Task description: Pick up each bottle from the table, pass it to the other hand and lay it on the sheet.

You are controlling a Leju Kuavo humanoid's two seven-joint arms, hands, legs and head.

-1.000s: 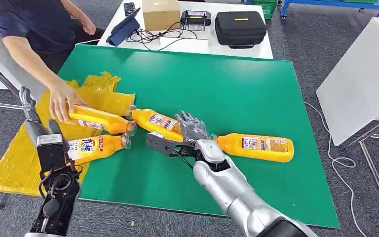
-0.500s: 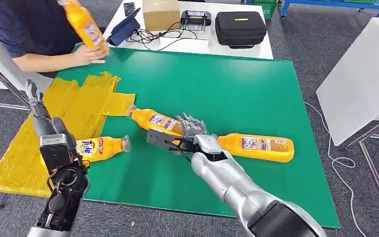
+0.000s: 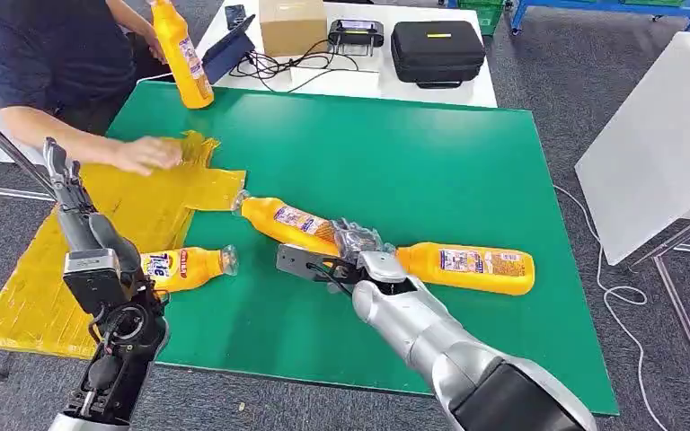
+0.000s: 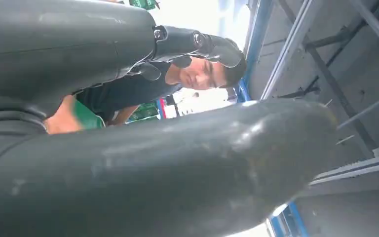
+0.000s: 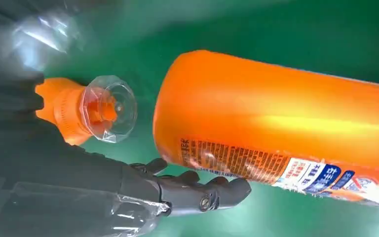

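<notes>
Three orange bottles lie on the green table point(image 3: 413, 153). The middle bottle point(image 3: 283, 220) lies aslant, and my right hand point(image 3: 352, 241) is at its base. The right wrist view shows dark fingers point(image 5: 197, 193) stretched beside that base point(image 5: 276, 123) without gripping it. The right bottle point(image 3: 467, 268) lies to the right of the hand, its clear cap point(image 5: 103, 108) close by. The left bottle point(image 3: 184, 268) lies at the edge of the yellow sheet point(image 3: 27, 287). My left hand point(image 3: 63, 184) is raised over the sheet, holding nothing; its thumb point(image 4: 153, 163) and fingers are apart.
A person at the far left holds another orange bottle point(image 3: 180, 54) upright at the table's far corner and has a hand point(image 3: 148, 154) over the sheet. Behind stands a white table with a box point(image 3: 292, 25) and a black case point(image 3: 437, 49).
The person lifted a bottle off the sheet and carried it to the table's far left corner, then brought the same hand back over the sheet. My right hand edged closer to the middle bottle.
</notes>
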